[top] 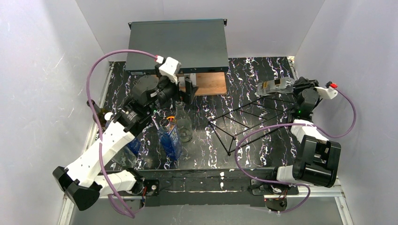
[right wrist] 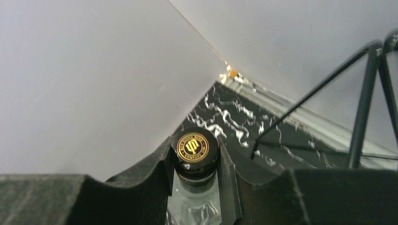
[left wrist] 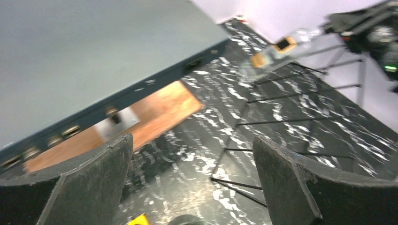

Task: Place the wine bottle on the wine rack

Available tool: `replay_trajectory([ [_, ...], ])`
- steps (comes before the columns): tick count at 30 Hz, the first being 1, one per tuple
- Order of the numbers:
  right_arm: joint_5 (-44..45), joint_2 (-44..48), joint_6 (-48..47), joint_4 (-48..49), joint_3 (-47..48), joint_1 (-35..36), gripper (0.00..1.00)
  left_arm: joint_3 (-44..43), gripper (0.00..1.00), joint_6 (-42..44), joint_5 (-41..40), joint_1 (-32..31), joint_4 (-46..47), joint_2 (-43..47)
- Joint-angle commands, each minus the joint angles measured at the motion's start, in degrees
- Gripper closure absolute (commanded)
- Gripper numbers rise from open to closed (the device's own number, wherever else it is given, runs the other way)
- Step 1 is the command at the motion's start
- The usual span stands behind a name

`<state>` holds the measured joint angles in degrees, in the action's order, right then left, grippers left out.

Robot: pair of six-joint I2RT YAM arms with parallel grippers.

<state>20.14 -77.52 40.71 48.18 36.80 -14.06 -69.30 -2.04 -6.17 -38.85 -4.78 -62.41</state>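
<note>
A clear wine bottle (top: 274, 86) with a black cap lies tilted over the far right end of the wine rack (top: 248, 123), a frame of thin black wire triangles. My right gripper (top: 299, 87) is shut on its neck. The right wrist view shows the gold-printed cap (right wrist: 195, 149) wedged between the fingers (right wrist: 162, 171), with rack wires (right wrist: 363, 108) to the right. My left gripper (top: 183, 91) is open and holds nothing, hovering at the far centre. Its wrist view looks between the wide fingers (left wrist: 94, 183) at the rack (left wrist: 248, 124) and the held bottle (left wrist: 277, 51).
A flat grey box (top: 178, 44) stands at the back, with a wooden board (top: 211, 83) under its front edge. A blue bottle (top: 170, 138) and a clear bottle (top: 184, 124) stand left of the rack. More bottles stand under and beside the left arm.
</note>
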Motion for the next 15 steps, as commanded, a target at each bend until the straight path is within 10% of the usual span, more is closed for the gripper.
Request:
replay_trajectory([
  [1,-3.2,-0.1,7.9,-1.5,0.3,2.2,0.99,-4.8,0.02,-3.6,18.7,-0.7,-2.4,-3.4],
  [15,-5.0,1.6,14.0,-7.5,1.8,1.6,0.99,-8.9,0.10,-2.0,14.8,-17.4,-9.3,-15.4],
])
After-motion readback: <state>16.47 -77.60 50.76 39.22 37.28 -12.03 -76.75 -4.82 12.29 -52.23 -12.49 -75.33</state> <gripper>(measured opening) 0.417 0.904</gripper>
